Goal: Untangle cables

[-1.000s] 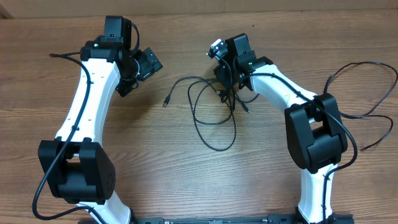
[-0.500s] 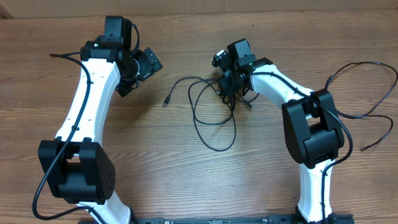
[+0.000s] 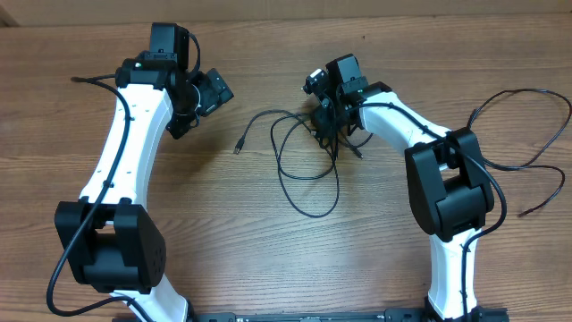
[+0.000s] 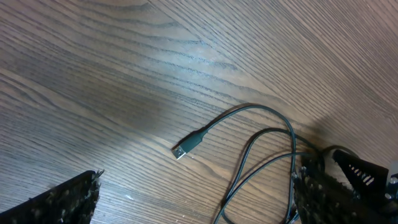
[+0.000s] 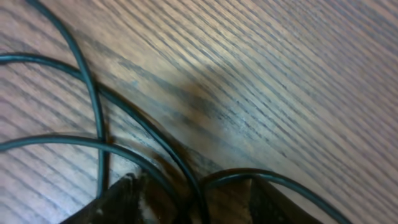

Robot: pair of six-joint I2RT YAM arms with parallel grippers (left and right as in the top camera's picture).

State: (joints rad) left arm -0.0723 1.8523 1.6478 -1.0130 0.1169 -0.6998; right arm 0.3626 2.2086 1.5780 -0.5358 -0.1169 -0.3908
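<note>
The cables [image 3: 304,165] are thin black cords lying in overlapping loops at the table's middle. One silver-tipped plug [image 3: 239,146] points left, and it shows again in the left wrist view as the plug [image 4: 186,148]. My right gripper [image 3: 329,132] is down on the right side of the tangle. In its wrist view its jaws stand apart and two cable strands [image 5: 186,180] run through the gap of the right gripper [image 5: 202,202]. My left gripper [image 3: 201,109] hovers left of the cables, wide open and empty, also seen as the left gripper [image 4: 196,205].
Thicker black wires [image 3: 536,134] loop across the table right of the right arm. Another thick wire [image 3: 89,80] trails off left of the left arm. The wooden table [image 3: 268,259] carries nothing else.
The right gripper shifted slightly onto the tangle and its jaws have widened. The left arm and the cable loops have hardly moved.
</note>
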